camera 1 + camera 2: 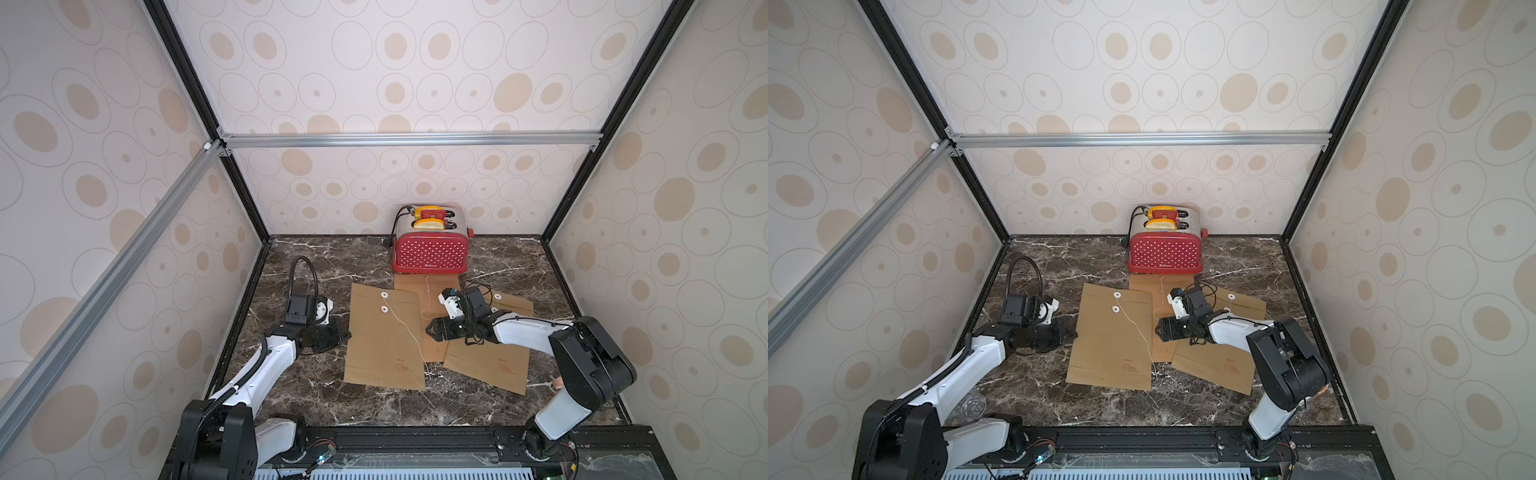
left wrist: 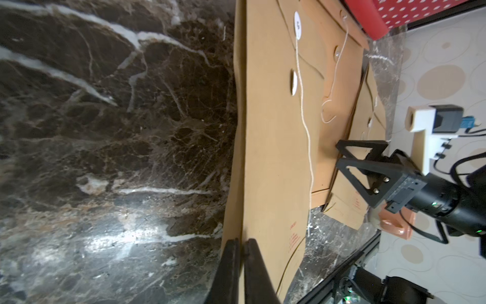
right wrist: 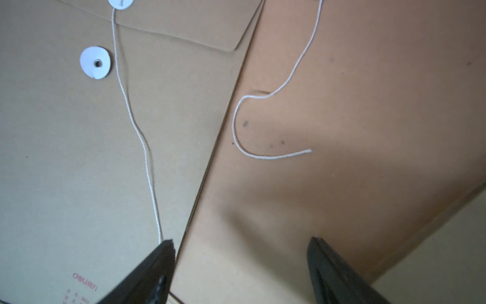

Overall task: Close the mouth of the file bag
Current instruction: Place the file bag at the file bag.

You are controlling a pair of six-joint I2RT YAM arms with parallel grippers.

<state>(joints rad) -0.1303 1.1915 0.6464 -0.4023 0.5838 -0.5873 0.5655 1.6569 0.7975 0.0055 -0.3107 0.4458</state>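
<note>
- Because my left gripper (image 2: 242, 240) sits at the left edge of the file bag (image 1: 384, 345) with its jaws nearly together, I cannot tell whether it pinches the paper. If that hold is lost, the bag could skate across the bench (image 1: 311, 266) once the string is pulled.
- The file bag lies with its left edge raised, leftmost of three, flap folded down. Its string (image 3: 147, 158) trails loose past the lower disc (image 3: 95, 62), unwound. So thin a cord, flat on paper, may slip from a grasp.
- My right gripper (image 3: 241, 239) hangs released, jaws wide, and the string passes just by one fingertip. Closing off-line would catch nothing or crease the paper.
- Just beside lies the middle bag (image 3: 342, 131) with its second string (image 3: 236, 126) curled loose, and I might seize that one by mistake.
</note>
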